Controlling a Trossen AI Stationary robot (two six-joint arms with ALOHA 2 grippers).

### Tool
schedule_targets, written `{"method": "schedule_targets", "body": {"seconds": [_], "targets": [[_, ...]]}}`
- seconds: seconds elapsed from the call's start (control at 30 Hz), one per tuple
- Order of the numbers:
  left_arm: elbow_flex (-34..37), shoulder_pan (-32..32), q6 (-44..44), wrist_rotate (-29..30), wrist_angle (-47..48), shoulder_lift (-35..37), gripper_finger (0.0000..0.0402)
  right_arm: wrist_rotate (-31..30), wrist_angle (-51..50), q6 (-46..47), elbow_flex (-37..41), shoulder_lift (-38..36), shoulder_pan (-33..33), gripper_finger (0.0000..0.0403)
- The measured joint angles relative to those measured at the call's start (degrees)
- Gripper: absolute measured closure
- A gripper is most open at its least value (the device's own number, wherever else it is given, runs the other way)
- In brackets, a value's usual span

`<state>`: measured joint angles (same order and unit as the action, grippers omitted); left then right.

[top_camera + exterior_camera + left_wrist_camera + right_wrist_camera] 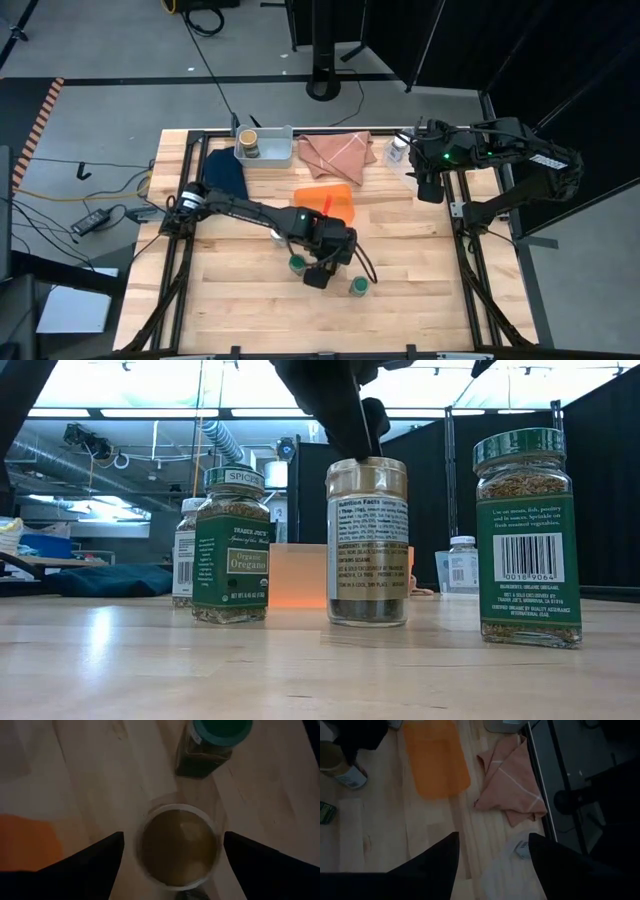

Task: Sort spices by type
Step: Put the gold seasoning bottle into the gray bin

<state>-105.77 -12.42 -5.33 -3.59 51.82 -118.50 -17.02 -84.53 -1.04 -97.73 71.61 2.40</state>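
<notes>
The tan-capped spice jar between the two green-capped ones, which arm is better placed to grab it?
Left. The left gripper hangs open straddling the tan-capped jar, while the right gripper waits at the table's far right edge.

left gripper: fingers spread either side of tan-capped jar | green-capped jar: standing near it on wooden table | orange tray: at edge

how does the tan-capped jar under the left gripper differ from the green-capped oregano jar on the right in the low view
The tan-capped jar has a tan cap and a white nutrition label facing the camera; the green-capped oregano jar has a green cap and a green label with a barcode. The left gripper straddles the tan-capped jar with open fingers; nothing touches the oregano jar. Both stand upright on the wooden table.
</notes>
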Motion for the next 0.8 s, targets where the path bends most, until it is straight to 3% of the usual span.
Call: {"method": "schedule_targets", "body": {"seconds": [0.8], "targets": [[3.9,-1.1,0.7,3.0,-5.1,0.0,0.0053,0.6,0.5,3.0,0.0,0.0,0.0,0.0159]]}}
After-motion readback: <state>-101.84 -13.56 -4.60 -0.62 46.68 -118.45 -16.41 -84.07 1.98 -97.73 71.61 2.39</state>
